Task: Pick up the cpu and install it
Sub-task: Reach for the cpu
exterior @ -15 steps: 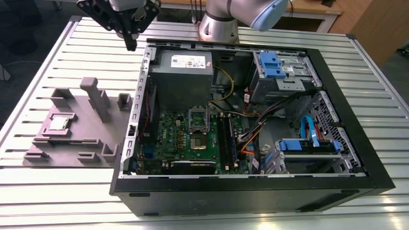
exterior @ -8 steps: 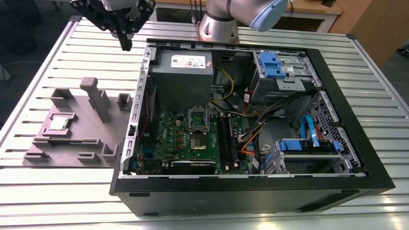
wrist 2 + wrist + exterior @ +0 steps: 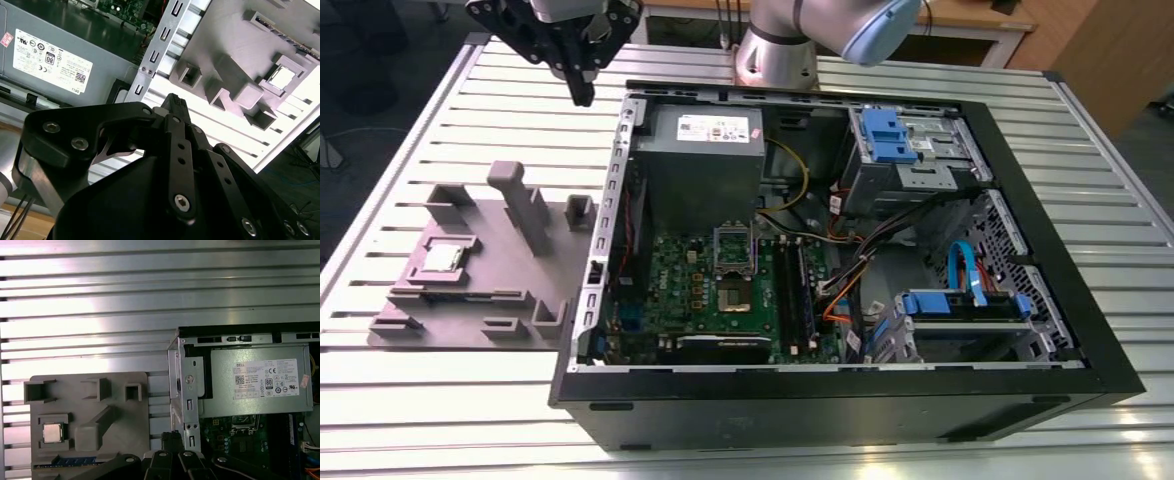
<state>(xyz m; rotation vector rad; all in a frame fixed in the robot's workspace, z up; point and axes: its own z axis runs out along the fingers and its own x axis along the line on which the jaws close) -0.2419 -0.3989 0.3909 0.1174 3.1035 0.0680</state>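
Your hand (image 3: 582, 92) hangs over the tabletop (image 3: 440, 130) just outside the open computer case (image 3: 827, 412), fingers pressed together and holding nothing. In the exterior view the cpu (image 3: 443, 257) lies at 7 o'clock from the hand, well apart, seated in a grey holder (image 3: 494, 300). The motherboard socket (image 3: 735, 262) sits at 5 o'clock.

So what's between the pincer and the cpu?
In the exterior view, bare table slats, then the grey holder's upright posts, lie between the pincer and the cpu.
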